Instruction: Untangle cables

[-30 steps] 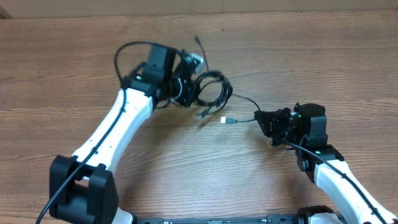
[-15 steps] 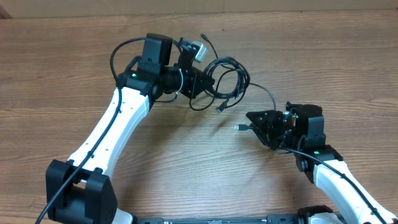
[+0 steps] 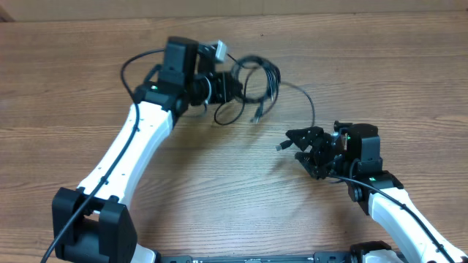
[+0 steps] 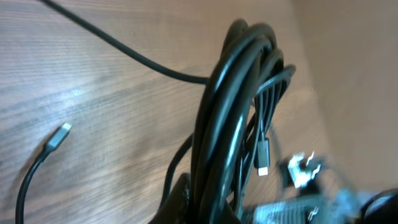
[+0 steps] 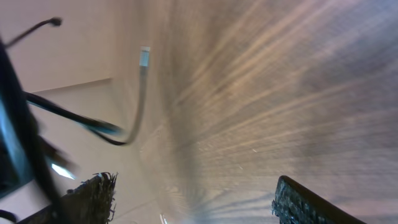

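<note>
Left gripper (image 3: 235,89) is clamped tight on the cable bundle (image 3: 257,73); right gripper (image 3: 306,144) has its jaws wide apart beside a silvery plug (image 3: 280,147).

Two arms are working over one wooden table (image 3: 409,66): the left arm (image 3: 128,146) and the right arm (image 3: 409,219). Two grippers are showing, the left gripper (image 3: 234,89) and the right gripper (image 3: 301,152).

One bundle of cables (image 3: 257,77) is hanging together, its cords overlapping too closely to count. Loose strands are trailing out of it.

Two plug ends are showing from overhead: one silvery plug (image 3: 280,147) and one dark plug (image 3: 256,117). One pale piece (image 3: 212,50), its kind unclear, is sitting beside the bundle.
</note>
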{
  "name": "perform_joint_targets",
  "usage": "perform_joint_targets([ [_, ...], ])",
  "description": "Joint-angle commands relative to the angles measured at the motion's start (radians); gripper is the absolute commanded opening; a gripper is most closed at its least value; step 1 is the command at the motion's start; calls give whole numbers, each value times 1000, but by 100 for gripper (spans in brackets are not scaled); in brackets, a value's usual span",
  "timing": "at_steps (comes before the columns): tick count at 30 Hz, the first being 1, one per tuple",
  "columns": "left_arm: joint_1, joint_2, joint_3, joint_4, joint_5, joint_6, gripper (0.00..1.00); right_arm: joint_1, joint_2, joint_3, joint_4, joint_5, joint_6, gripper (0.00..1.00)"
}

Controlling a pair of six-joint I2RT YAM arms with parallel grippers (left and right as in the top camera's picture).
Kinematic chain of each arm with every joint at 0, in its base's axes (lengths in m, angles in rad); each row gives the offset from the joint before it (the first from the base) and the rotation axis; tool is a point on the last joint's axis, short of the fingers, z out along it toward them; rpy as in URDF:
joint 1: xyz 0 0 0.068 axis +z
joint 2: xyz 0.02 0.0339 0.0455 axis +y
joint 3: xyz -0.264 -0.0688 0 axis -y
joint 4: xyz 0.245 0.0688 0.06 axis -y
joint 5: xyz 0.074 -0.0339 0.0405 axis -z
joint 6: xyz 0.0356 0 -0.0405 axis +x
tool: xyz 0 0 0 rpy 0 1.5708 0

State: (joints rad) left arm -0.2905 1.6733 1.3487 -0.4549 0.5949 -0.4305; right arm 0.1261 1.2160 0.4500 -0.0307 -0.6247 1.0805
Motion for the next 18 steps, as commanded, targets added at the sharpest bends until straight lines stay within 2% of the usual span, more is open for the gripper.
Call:
perform_joint_targets([
  [1,76,-24,22,99,100,-301,4,4,-15,6,-49,2,-19,81],
  [4,127,-24,22,181,225,-398,4,4,-16,6,-83,2,-59,80],
  [7,167,-24,22,191,265,-364,4,4,-16,6,-91,1,-68,80],
  [11,167,-24,22,121,273,-198,4,3,-21,10,-80,-18,-69,80],
  [16,139,-24,22,8,270,127,4,3,-49,63,-79,-91,-124,80],
  [18,124,-24,21,-32,266,217,4,3,-64,88,-65,-138,-125,77],
])
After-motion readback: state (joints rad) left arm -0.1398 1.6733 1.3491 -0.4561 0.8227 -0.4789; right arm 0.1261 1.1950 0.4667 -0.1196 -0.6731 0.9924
